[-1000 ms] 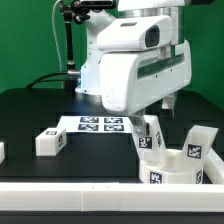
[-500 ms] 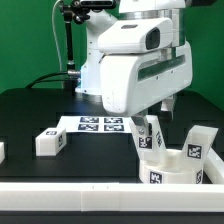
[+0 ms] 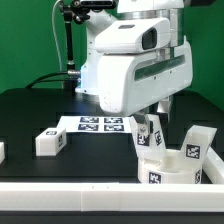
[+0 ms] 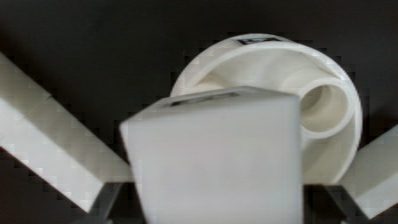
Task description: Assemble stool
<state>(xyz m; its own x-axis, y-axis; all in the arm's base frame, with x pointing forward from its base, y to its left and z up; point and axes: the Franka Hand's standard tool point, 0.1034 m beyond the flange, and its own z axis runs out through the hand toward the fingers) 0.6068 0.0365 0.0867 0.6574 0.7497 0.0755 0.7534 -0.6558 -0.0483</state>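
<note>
The round white seat (image 3: pixel 172 166) lies at the front on the exterior view's right, against the white rail. My gripper (image 3: pixel 150 122) is shut on a white block leg (image 3: pixel 149 136) and holds it upright over the seat's rim. A second leg (image 3: pixel 197 143) stands at the seat's right side. In the wrist view the held leg (image 4: pixel 214 150) fills the middle between my dark fingers (image 4: pixel 114 203), with the ring-shaped seat (image 4: pixel 294 75) behind it. My gripper (image 4: pixel 217 208) is mostly in plain view.
Another leg (image 3: pixel 50 142) lies on the black table at the exterior view's left, and one more part (image 3: pixel 2 150) shows at the left edge. The marker board (image 3: pixel 100 124) lies mid-table. White border rails (image 3: pixel 70 194) (image 4: pixel 45 130) run along the front.
The gripper with the held leg has shifted only slightly beside the seat. The seat and the second leg have also shifted slightly left.
</note>
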